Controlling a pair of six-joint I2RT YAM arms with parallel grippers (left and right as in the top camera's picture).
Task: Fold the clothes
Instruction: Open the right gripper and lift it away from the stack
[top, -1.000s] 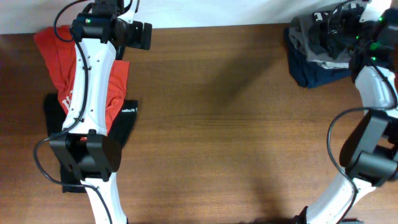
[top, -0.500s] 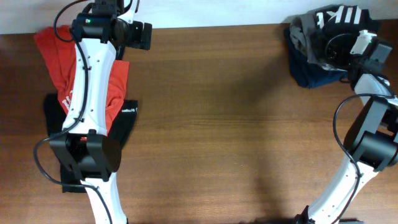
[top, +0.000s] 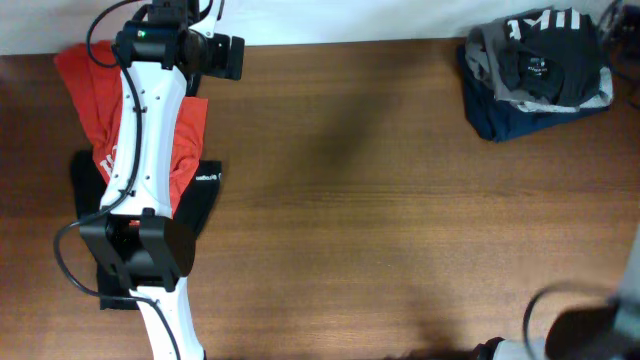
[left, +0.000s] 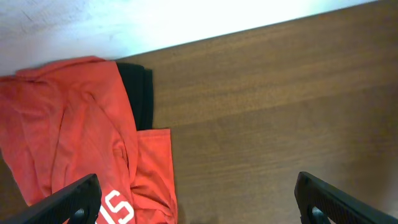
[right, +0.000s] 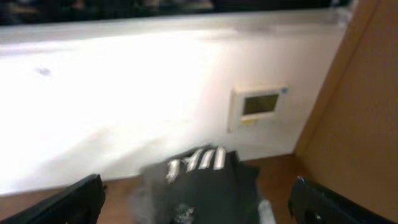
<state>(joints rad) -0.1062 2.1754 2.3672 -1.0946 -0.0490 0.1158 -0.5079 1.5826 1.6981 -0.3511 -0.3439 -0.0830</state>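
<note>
A red garment with white print (top: 95, 95) lies crumpled at the table's far left, on top of a black T-shirt with small white lettering (top: 203, 190). In the left wrist view the red garment (left: 68, 143) and a strip of the black one (left: 138, 87) show. My left gripper (top: 225, 57) (left: 199, 208) is open and empty, above the table just right of the red garment. A pile at the far right holds a black garment with white stripes (top: 545, 60) (right: 208, 183), grey cloth and navy cloth (top: 505, 122). My right gripper (right: 199, 208) is open and empty, raised off the pile.
The left arm (top: 150, 150) stretches over the red and black garments. The right arm's base (top: 590, 335) shows at the bottom right. A white wall with a small panel (right: 258, 106) is behind the table's back edge. The right wrist view is blurred.
My right arm has lifted off the right pile and swung out of the overhead view, leaving the striped black garment uncovered. The left arm has not moved.
</note>
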